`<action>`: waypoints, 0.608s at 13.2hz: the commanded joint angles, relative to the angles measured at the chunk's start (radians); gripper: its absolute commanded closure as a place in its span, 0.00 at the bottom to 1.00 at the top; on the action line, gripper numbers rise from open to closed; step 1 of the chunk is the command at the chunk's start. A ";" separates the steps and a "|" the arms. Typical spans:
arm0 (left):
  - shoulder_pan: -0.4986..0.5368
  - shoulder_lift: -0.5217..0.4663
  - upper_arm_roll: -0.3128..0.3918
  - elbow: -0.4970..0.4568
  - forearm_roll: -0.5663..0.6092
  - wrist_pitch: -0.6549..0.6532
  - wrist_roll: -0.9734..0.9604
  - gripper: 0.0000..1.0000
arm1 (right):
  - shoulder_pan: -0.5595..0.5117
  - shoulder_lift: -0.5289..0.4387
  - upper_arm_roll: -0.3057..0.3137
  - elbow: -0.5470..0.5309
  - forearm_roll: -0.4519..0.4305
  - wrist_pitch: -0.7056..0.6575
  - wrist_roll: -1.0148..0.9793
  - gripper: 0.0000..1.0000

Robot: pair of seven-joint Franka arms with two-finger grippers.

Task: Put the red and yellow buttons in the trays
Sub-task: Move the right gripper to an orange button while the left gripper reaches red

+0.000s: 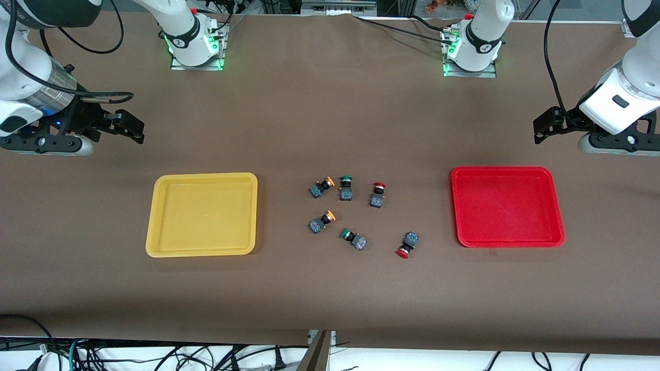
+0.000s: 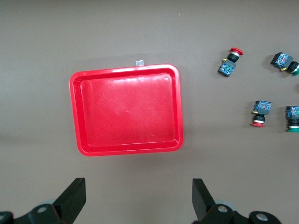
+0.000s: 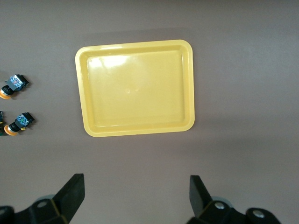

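I am holding my left gripper (image 2: 138, 200) and right gripper (image 3: 133, 198) released above the bench (image 1: 330, 103), so they are ready to grab the buttons (image 1: 361, 214) lying between both empty trays (image 1: 202, 214).

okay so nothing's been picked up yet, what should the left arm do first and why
Probably bring the left gripper down over the red-capped button lying nearest the red tray and close on its dark body. Both trays look empty, all six buttons lie loose between them, and the left gripper hangs open above the table near that tray. The right gripper, also open, waits near the yellow tray.
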 commanded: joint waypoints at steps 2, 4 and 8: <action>-0.003 -0.001 -0.005 -0.015 -0.001 0.000 0.019 0.00 | -0.010 0.006 0.009 0.022 -0.013 -0.017 -0.001 0.01; -0.014 0.032 -0.007 -0.008 -0.013 0.004 0.022 0.00 | -0.010 0.006 0.009 0.022 -0.013 -0.012 0.000 0.00; -0.054 0.190 -0.021 0.033 -0.035 0.003 0.033 0.00 | -0.009 0.006 0.011 0.023 -0.001 -0.003 0.002 0.00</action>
